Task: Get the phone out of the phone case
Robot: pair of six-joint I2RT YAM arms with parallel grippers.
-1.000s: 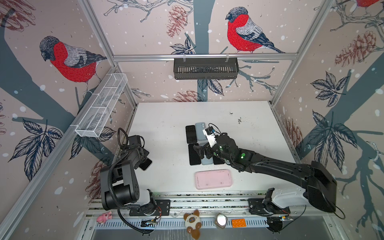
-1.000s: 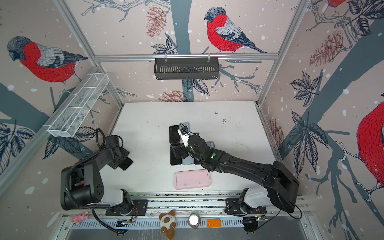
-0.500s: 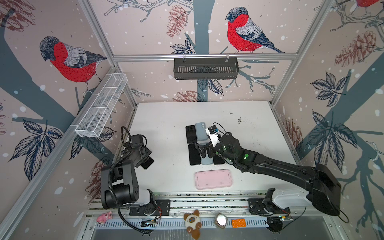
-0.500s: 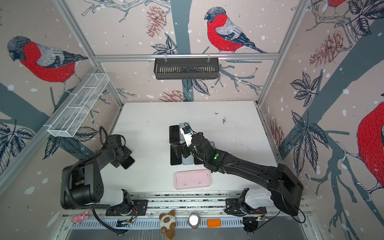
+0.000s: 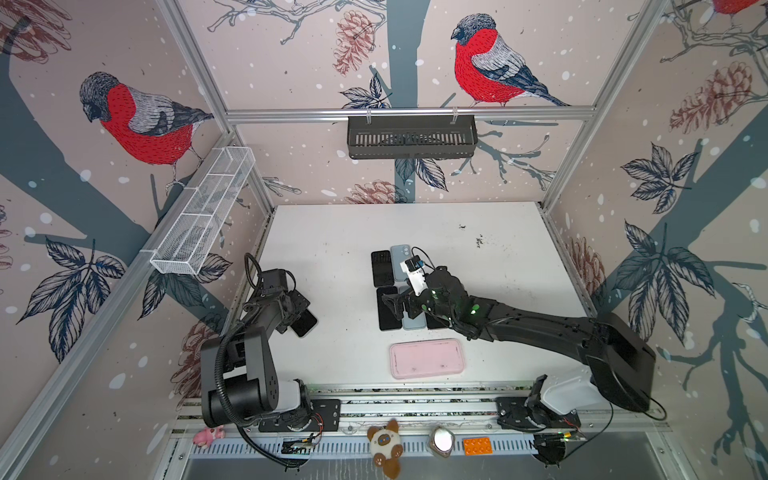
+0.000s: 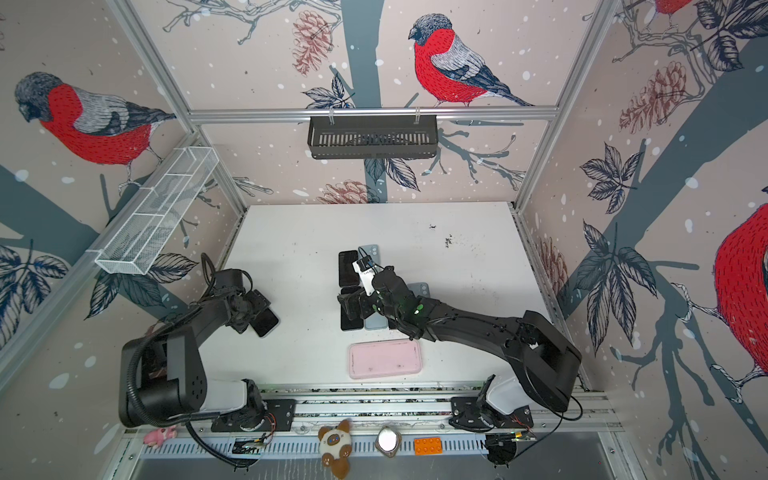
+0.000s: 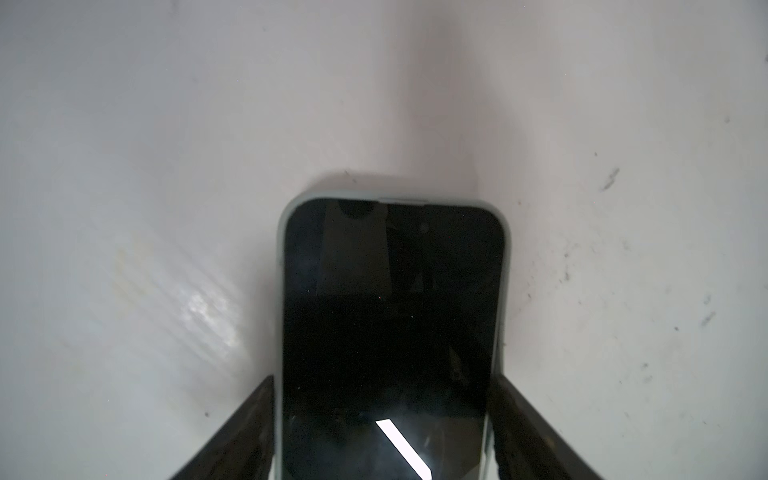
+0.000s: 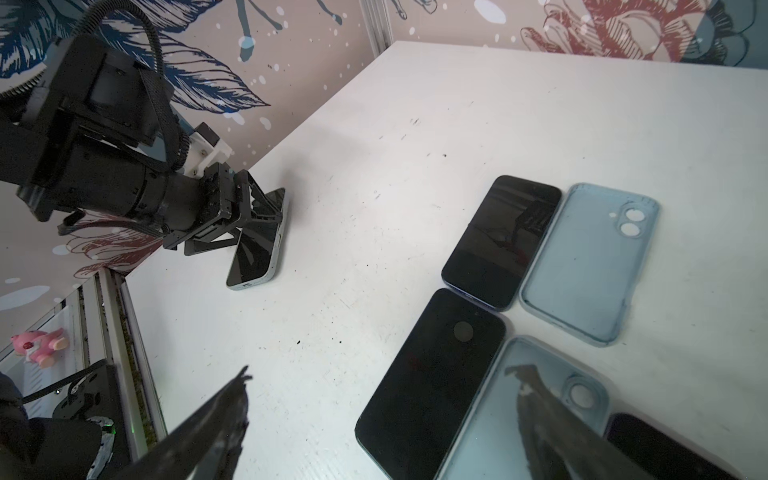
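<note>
The left gripper point(image 7: 382, 380) is clamped on the phone point(image 7: 390, 311). Its 2 dark fingers point(image 7: 253, 428) press against the 2 long sides, and most of the handset reaches out ahead of the fingertips.

The phone faces screen up. The glass is black, unlit and glossy, with rounded corners and dim reflections. A bright white slanted streak lies on the part between the fingers.

A thin pale grey-blue phone case point(image 7: 281, 257) rims the screen all the way round, so the handset sits fully inside it. In the right wrist view the case's side wall shows as a light band, with a small opening in the far end. There the phone looks tilted: the far end appears down on the white table point(image 5: 332, 232), and the held end is raised.

The right gripper point(image 8: 380, 374) has its fingers spread wide apart and hangs above a cluster of loose items. Directly beneath it lie a black phone point(image 8: 432, 374) and a translucent blue empty case point(image 8: 490, 436). Beyond its fingertips are another black phone point(image 8: 503, 241) and a light blue case point(image 8: 590, 266) with 2 round camera holes. A pink case point(image 5: 427, 358) lies behind this gripper, towards the arm's base.
</note>
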